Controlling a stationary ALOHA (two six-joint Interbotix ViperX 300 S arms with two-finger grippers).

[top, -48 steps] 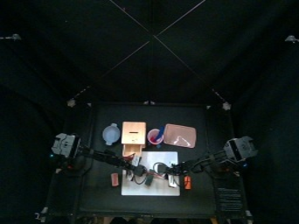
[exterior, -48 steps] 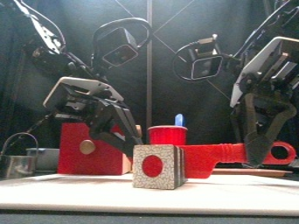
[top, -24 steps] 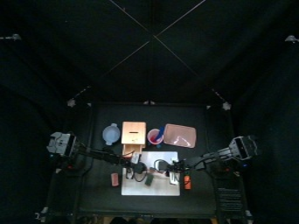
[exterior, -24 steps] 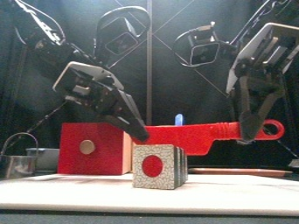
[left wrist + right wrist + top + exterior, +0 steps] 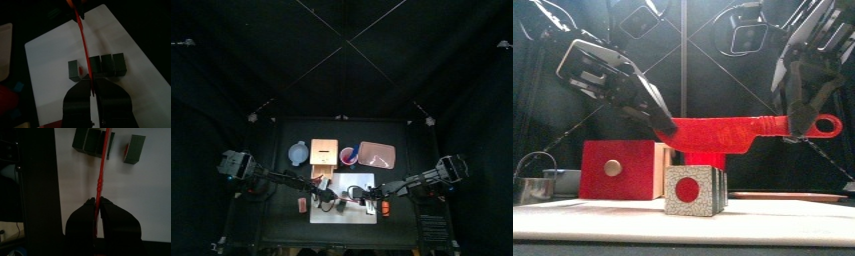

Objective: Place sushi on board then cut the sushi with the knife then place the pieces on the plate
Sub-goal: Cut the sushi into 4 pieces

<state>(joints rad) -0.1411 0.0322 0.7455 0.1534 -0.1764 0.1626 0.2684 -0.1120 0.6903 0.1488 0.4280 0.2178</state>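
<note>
Red toy knife (image 5: 716, 135) hangs level in the air, held at both ends. The left pincer (image 5: 663, 122) comes down from the upper left of the front view and is closed tight on the blade's tip. The right pincer (image 5: 796, 128) comes down from the upper right and is closed tight on the handle, just beside the ring at its end. In each wrist view the knife shows as a thin red line running straight out from between the two squeezed jaws.

Under the knife, the sushi roll (image 5: 694, 190) stands on the white board (image 5: 593, 222), low in the middle of the front view. There is a gap of air between the blade and the top of the sushi; they do not touch. In the left wrist view one dark block stands a little apart from the others.

The board has bare white room on all sides of the sushi. From the top view, the board lies near the bottom edge of the tabletop (image 5: 271, 135). Above it in a row sit a bowl (image 5: 298, 153), a wooden box (image 5: 325, 150), a red cup (image 5: 349, 156) and the pink tray (image 5: 376, 154). The tray looks empty, but it is small in the frame, so I am not sure.
</note>
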